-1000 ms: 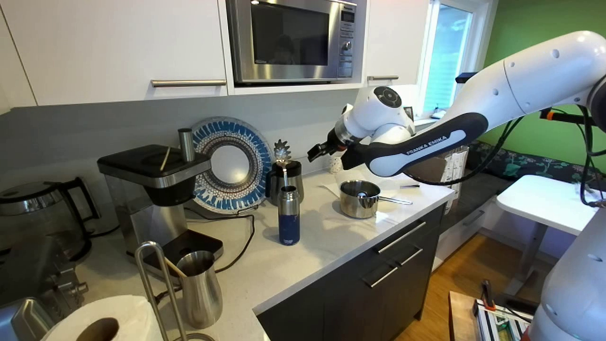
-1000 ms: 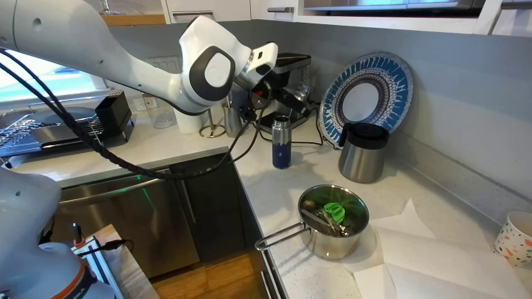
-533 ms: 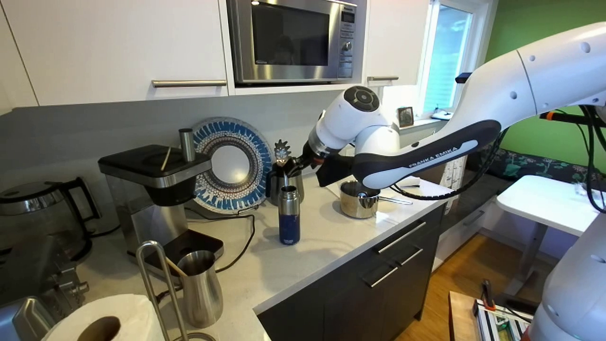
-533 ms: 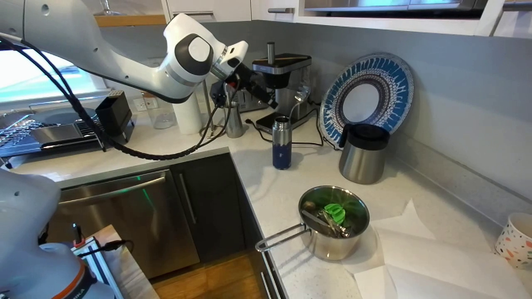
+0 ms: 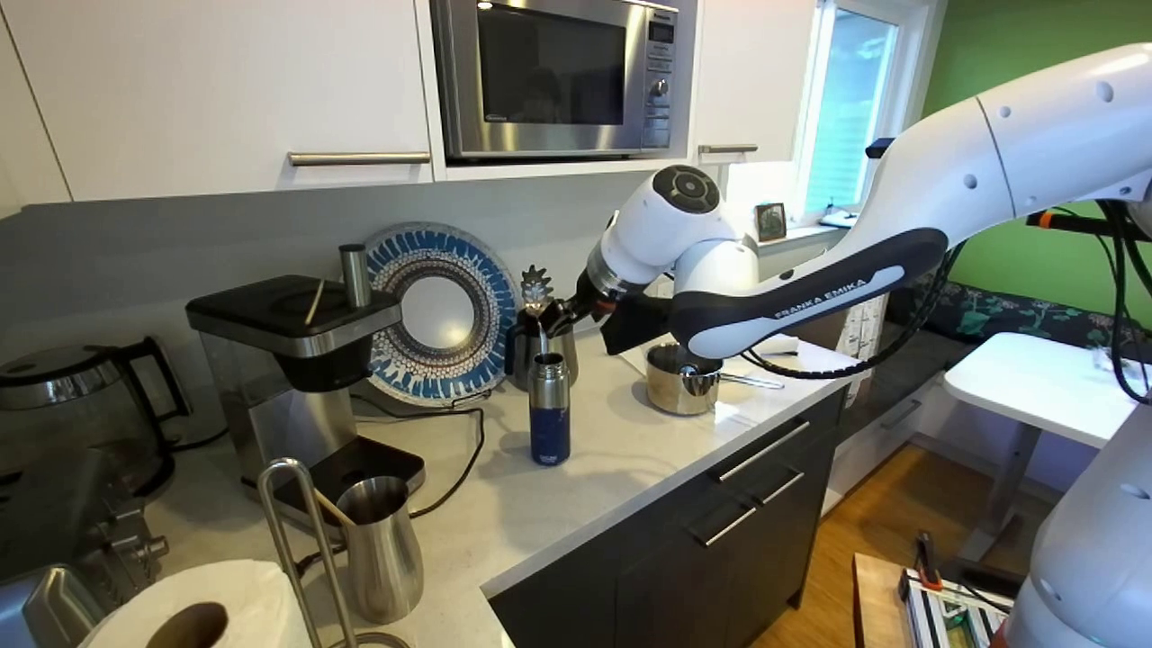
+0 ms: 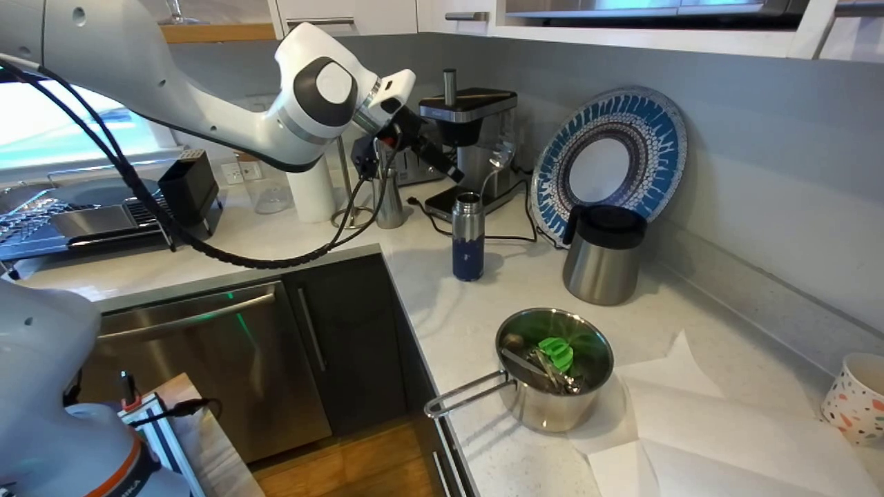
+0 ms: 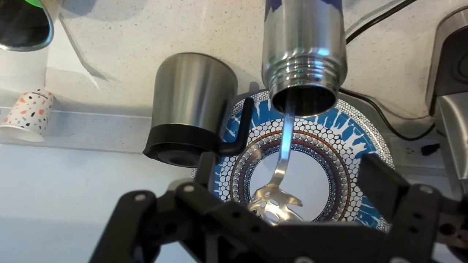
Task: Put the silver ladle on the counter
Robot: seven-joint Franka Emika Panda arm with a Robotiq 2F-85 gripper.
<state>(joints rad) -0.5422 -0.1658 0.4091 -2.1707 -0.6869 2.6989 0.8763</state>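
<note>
The silver ladle (image 7: 287,138), with a slotted, toothed head, stands handle-down in the open blue-and-steel bottle (image 7: 305,44). It also shows in both exterior views (image 5: 536,290) (image 6: 498,160), leaning slightly. My gripper (image 7: 287,164) is open and empty. In the wrist view the ladle shows between its spread fingers, and the gripper body hides part of the head. In an exterior view the fingertips (image 6: 456,176) stop short of the ladle with a gap. In another exterior view they overlap the upper handle (image 5: 555,319). The pale counter (image 5: 621,450) bears the bottle.
A steel jug with black lid (image 6: 601,269) and a blue patterned plate (image 6: 552,166) stand behind the bottle. A steel pot (image 6: 552,414) holding utensils, paper sheets (image 6: 725,442) and a speckled cup (image 6: 856,400) are along the counter. A coffee maker (image 5: 297,360) stands opposite.
Over the last second my gripper has moved toward the bottle and ladle. It is almost still over the last half second. The ladle and bottle have not moved.
</note>
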